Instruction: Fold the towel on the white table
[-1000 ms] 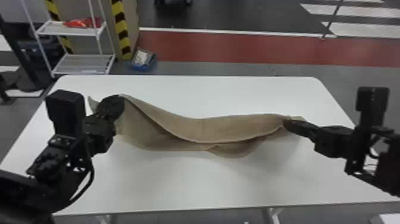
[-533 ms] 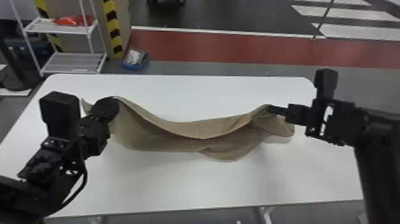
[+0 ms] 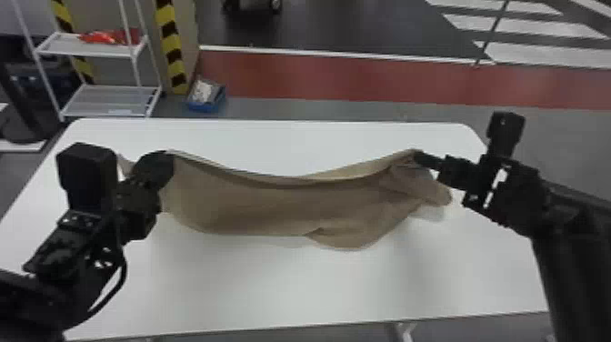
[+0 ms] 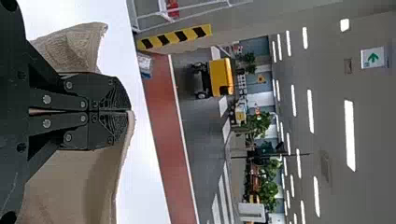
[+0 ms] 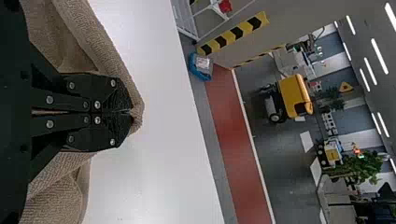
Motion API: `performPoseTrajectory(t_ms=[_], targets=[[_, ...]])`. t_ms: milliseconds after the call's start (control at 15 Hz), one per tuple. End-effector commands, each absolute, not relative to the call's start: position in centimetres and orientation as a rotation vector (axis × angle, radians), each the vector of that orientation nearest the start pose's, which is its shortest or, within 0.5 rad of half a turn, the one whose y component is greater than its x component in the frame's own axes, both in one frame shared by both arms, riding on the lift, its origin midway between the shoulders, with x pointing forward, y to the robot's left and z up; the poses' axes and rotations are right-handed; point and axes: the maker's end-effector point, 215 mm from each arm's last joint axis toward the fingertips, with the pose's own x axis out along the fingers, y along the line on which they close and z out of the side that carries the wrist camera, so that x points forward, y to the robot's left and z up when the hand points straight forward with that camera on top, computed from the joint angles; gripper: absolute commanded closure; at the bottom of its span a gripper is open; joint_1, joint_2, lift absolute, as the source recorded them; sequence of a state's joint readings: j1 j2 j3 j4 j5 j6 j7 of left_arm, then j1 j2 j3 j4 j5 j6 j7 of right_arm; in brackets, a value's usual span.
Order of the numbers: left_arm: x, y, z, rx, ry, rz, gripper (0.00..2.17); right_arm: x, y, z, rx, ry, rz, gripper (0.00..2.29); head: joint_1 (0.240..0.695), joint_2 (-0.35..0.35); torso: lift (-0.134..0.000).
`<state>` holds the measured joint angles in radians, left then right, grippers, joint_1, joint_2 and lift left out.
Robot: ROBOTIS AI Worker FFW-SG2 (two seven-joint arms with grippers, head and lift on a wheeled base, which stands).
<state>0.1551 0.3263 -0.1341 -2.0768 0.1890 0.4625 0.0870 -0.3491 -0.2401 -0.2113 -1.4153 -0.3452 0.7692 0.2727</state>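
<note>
White table [image 3: 291,291] cut off at head view's left edge; towel [image 3: 272,204] cropped in both wrist views; blue bin [image 3: 207,107] contents blurred.

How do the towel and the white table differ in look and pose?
The towel is tan, while the table is white.
The towel has a coarse, textured weave; the table looks smooth.
The towel sags between the left tool and right tool, whereas the table lies flat beneath it.
Both are plain, without a pattern.
</note>
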Motion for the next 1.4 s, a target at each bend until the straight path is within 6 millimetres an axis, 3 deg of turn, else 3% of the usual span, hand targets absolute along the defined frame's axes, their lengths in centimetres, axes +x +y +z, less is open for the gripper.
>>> performPoseTrajectory(t_ms=[0, 333, 467, 733, 1000, 1133, 1200, 1333], targets=[[53.8, 21.7, -29.9, 0.142, 0.138, -0.136, 1.89, 62.3, -35.0, -35.5, 0.338, 0.406, 0.129, 1.7, 0.677, -0.12, -0.12], [52.8, 25.1, -24.3, 0.079, 0.031, -0.043, 1.89, 52.5, -34.1, -29.2, 0.444, 0.382, 0.23, 1.7, 0.666, -0.109, -0.12], [51.9, 25.5, -22.6, 0.072, 0.007, -0.041, 1.89, 50.8, -33.3, -27.6, 0.465, 0.384, 0.264, 1.7, 0.659, -0.099, -0.12], [50.7, 24.7, -20.1, 0.067, -0.028, -0.051, 1.89, 50.5, -30.1, -24.1, 0.541, 0.371, 0.361, 1.7, 0.638, -0.077, -0.12], [50.4, 26.7, -17.0, 0.044, -0.089, 0.015, 1.89, 50.7, -28.0, -21.6, 0.596, 0.335, 0.423, 1.7, 0.602, -0.042, -0.12], [50.2, 27.6, -15.9, 0.046, -0.106, 0.019, 1.89, 49.6, -27.0, -21.1, 0.617, 0.338, 0.455, 1.7, 0.585, -0.022, -0.12], [50.2, 28.0, -15.7, 0.047, -0.111, 0.023, 1.89, 49.5, -27.1, -20.7, 0.627, 0.331, 0.459, 1.7, 0.577, -0.013, -0.12], [50.9, 28.6, -15.7, 0.056, -0.108, 0.026, 1.89, 51.4, -28.3, -21.3, 0.583, 0.344, 0.389, 1.7, 0.567, 0.005, -0.12]])
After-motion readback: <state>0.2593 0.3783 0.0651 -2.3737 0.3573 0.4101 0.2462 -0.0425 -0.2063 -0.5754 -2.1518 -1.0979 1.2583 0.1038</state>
